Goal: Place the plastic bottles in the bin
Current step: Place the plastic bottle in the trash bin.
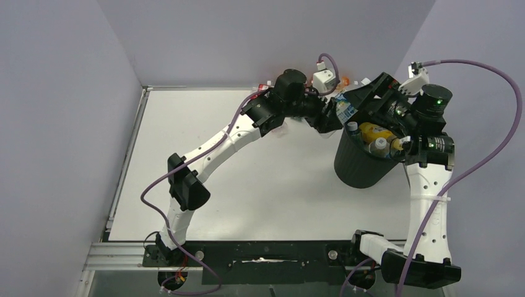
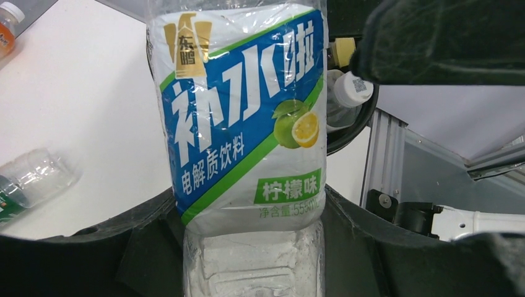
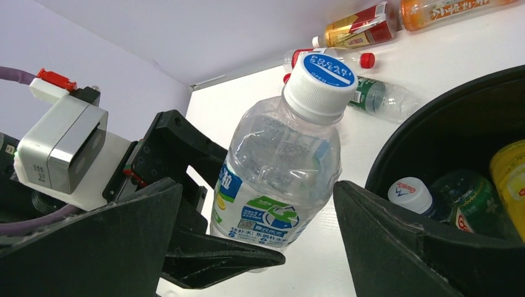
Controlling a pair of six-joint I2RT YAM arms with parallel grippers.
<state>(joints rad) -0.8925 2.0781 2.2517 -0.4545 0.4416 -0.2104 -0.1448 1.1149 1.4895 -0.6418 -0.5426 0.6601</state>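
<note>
- Lilac walls (image 1: 62, 93) box in a white table (image 1: 204, 124); both arms meet near its far right corner.
- L gripper (image 2: 247, 207) is clamped on a clear bottle (image 2: 241, 111) w/ a blue-and-green label. It grips low on the body, cap end pointing away from the wrist.
- R gripper (image 3: 260, 185) is spread wide, one finger on either side of that same bottle, touching neither side as far as its wrist view shows.
- Black bin (image 1: 356, 167) sits just right of and below the held bottle, and below the R gripper. Inside lie a yellow bottle (image 1: 374, 132) and a few clear ones.
- Risk: the held bottle seems to hang at the rim (image 3: 433, 105) (not clearly over the mouth), so letting go here could bounce it off onto the table.
- Risk: the grippers are v. close. A sideways move by the L one could knock a R finger (image 3: 421, 247), and thin plastic may crumple or slip in the clamp.
- Risk: a push on the rim could tip or slide the bin, which stands near the table's right edge.
- Room: open table lies left of the L gripper. Right of it is tight, w/ bin, R arm and wall crowding in.
- Beyond the grippers, toward the back wall, loose bottles lie on the table: green-label (image 3: 377, 96), red-cap (image 3: 347, 59), red-and-yellow (image 3: 359, 25), orange (image 3: 446, 9).
</note>
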